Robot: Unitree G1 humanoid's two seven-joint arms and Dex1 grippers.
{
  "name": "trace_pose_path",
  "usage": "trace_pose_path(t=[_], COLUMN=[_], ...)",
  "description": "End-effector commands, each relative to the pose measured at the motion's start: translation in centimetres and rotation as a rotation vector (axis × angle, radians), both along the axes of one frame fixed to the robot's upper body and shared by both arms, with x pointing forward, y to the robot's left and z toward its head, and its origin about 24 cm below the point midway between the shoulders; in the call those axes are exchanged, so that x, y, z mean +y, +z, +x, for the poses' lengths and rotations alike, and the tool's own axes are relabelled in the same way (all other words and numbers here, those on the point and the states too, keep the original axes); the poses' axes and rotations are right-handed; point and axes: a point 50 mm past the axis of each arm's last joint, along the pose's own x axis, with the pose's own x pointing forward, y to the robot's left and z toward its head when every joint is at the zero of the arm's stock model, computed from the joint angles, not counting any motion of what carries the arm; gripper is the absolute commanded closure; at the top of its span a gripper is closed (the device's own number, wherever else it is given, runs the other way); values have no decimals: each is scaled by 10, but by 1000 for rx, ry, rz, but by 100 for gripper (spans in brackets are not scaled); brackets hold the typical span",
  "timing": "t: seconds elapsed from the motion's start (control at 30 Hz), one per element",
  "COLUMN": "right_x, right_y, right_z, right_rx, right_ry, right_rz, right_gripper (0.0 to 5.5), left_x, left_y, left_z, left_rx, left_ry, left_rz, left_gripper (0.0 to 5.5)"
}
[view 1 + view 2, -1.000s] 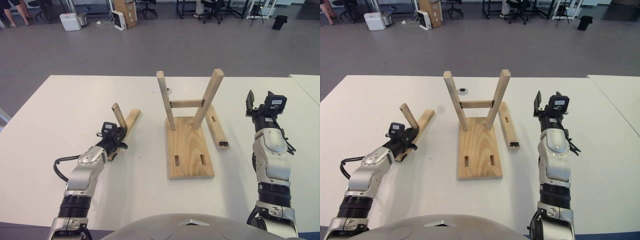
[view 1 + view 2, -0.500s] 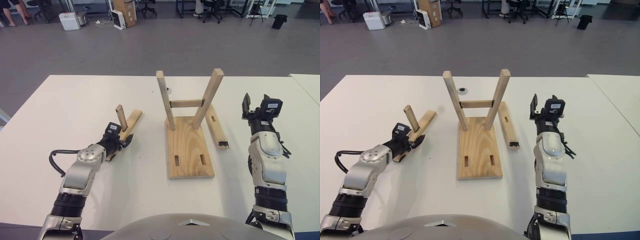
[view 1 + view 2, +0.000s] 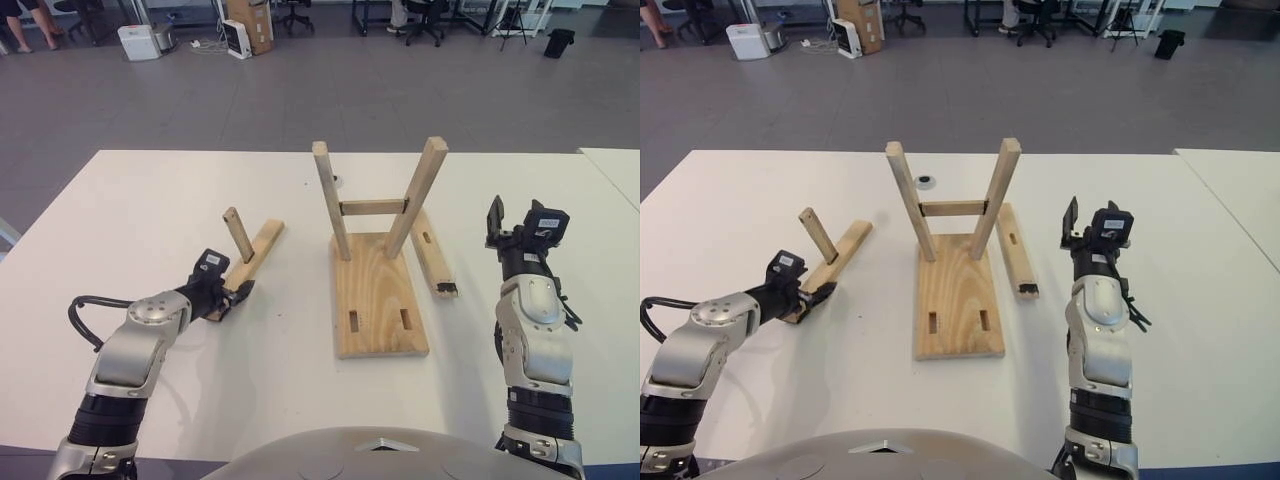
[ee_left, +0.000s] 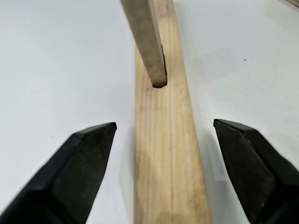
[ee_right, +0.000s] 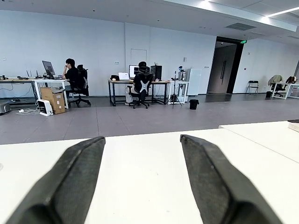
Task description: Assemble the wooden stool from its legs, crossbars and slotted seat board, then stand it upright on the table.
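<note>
The slotted seat board (image 3: 380,300) lies flat mid-table. Two legs (image 3: 330,200) stand upright in its far slots, joined by a crossbar (image 3: 373,208). A loose leg (image 3: 432,255) lies just right of the board. To the left lies another leg (image 3: 258,248) with a short crossbar (image 3: 238,233) sticking up from it. My left gripper (image 3: 232,295) is open at this leg's near end, and its fingers (image 4: 84,158) straddle the wood (image 4: 163,140) without touching it. My right gripper (image 3: 518,222) is raised to the right of the loose leg, open and holding nothing.
A small dark round object (image 3: 926,181) sits on the table behind the upright legs. The white table (image 3: 150,220) has bare room on its left side and in front of the board. A second table (image 3: 615,165) adjoins at the far right.
My left gripper has drawn back along the lying leg toward its near end, and the left elbow has swung outward. The right gripper has sunk slightly.
</note>
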Motion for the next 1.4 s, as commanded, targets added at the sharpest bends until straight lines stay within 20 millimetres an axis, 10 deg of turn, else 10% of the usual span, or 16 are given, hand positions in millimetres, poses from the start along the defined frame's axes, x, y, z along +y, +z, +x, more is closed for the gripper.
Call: trace_pose_path(t=[0.03,0.4,0.63,0.77,1.07,1.4], right_x=[1,2,1,-1,17,74], right_y=[1,1,8,23,145,170], right_z=[0,0,3,8,15,-2], right_rx=[4,-1,-19,-86,-451,-248], right_ry=[3,1,3,24,711,1464], right_rz=[-10,-7,-9,90,635,881], right_gripper=[250,250,250,250,179,98], left_x=[11,15,12,16,-21,-85], left_y=[-11,-19,-3,47,212,220], left_z=[-9,-11,6,37,80,35], left_rx=[61,76,11,-123,-444,-188], left_ry=[6,-15,11,-23,-437,-1005], left_rz=[22,21,-86,-175,-603,-901], left_gripper=[167,344,344,347,347,347])
